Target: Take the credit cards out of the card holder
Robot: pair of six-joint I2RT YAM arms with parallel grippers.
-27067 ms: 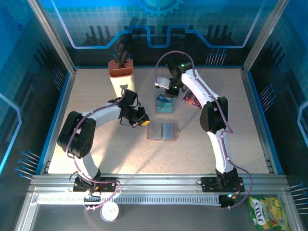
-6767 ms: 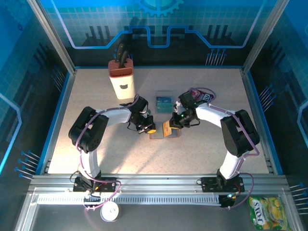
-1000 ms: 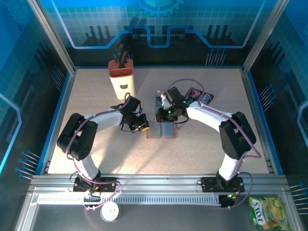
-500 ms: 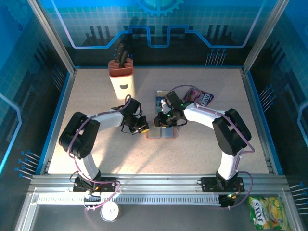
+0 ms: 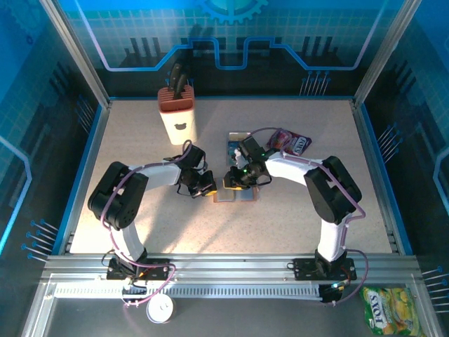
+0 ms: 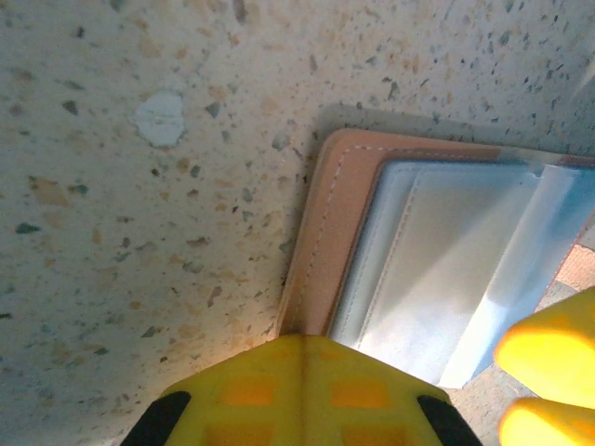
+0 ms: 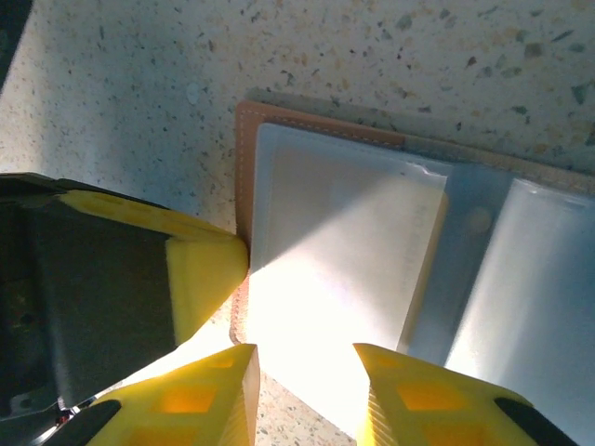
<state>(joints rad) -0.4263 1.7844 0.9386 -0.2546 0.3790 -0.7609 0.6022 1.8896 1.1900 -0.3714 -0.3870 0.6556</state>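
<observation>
On the speckled table point(image 5: 140, 210) the card holder point(image 5: 245, 196) lay open, and the left gripper point(image 6: 302, 346), clenched, pinned its brown rim. The right gripper point(image 7: 307, 376) hovered over a pocket, parted and empty. I judged it next had to pinch any card left inside. Credit cards point(image 5: 237, 147) lay just behind. A sweet bag point(image 5: 389, 312) seemed to read "FOX'S".

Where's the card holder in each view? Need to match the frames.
Top external: card holder lies open near picture centre, between the arms.
Left wrist: right of centre, running off the right edge.
Right wrist: centre through to the right edge.
Shared landmark: the shut left gripper, yellow tip at the holder's brown rim.
</observation>
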